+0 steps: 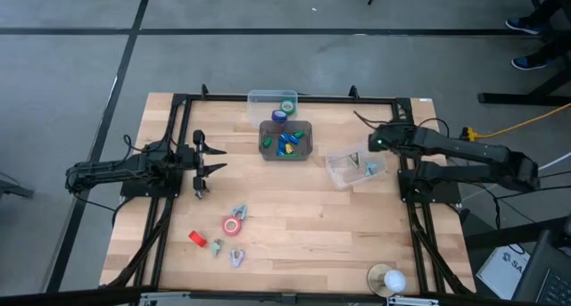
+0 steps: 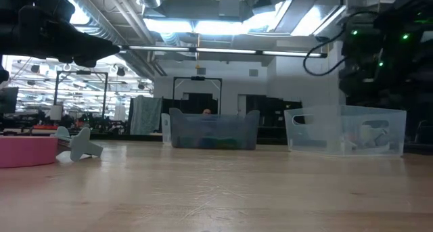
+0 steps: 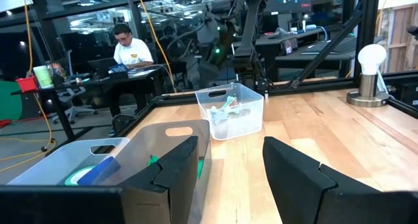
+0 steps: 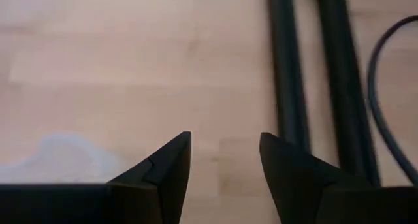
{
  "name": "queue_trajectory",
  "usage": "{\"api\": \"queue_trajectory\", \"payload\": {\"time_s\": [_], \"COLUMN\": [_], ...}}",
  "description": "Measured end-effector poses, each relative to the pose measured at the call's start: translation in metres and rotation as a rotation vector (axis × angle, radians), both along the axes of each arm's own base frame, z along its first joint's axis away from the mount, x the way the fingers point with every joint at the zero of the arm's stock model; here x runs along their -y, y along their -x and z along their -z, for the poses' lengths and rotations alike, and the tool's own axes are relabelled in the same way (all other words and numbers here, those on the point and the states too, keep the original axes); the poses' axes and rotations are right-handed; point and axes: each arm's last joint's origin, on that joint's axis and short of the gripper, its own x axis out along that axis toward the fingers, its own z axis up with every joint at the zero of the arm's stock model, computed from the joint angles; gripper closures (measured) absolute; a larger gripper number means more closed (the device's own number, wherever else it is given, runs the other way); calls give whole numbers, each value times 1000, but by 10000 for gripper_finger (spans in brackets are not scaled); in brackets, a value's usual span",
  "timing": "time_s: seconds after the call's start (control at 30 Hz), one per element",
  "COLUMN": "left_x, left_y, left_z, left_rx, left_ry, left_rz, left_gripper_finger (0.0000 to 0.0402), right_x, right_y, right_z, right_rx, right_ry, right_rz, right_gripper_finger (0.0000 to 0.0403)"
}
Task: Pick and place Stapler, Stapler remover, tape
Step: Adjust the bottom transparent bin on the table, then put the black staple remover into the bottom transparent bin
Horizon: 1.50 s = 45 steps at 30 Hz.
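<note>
Red-pink tape roll (image 1: 231,225) lies flat on the table (image 1: 303,235), near the front-left, nothing holding it. Three grey staple removers sit close around it: one (image 1: 239,211) just behind, one (image 1: 217,246) and one (image 1: 235,256) in front. Small red stapler (image 1: 197,239) lies just left of those. Green tape roll (image 1: 287,105) and blue tape roll (image 1: 279,116) are in the clear bin (image 1: 259,98) at the back edge. Grey bin (image 1: 268,150) in front of it holds small blue, green and yellow pieces. Clear bin (image 1: 337,168) to the right holds more grey removers.

Left gripper (image 1: 201,164) hangs over the left side, fingers apart, empty. Right gripper (image 1: 375,139) is above the right clear bin's back corner, fingers apart, empty.
</note>
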Motion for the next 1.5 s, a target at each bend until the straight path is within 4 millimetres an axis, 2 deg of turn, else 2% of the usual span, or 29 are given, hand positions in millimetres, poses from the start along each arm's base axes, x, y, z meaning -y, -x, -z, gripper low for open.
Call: {"api": "queue_trajectory", "payload": {"time_s": [0.4, 0.6, 1.03, 1.23, 1.33, 1.5], "left_x": [0, 0, 0, 0, 0, 0], "left_y": [0, 0, 0, 0, 0, 0], "left_z": [0, 0, 0, 0, 0, 0], "left_rx": [0, 0, 0, 0, 0, 0], "left_ry": [0, 0, 0, 0, 0, 0], "left_rz": [0, 0, 0, 0, 0, 0], "left_gripper_finger": [233, 233, 233, 233, 233, 233], "right_x": [-6, -17, -45, -52, -60, -73], "right_y": [-38, -62, -129, -146, -148, -138], "right_z": [20, 27, 36, 22, 6, -18], "right_rx": [79, 198, 582, 645, 670, 615], "right_ry": [-206, -306, -426, -283, -127, 121], "right_rz": [-239, -395, -893, -1132, -1311, -1570], "right_gripper_finger": [215, 215, 215, 215, 215, 215]}}
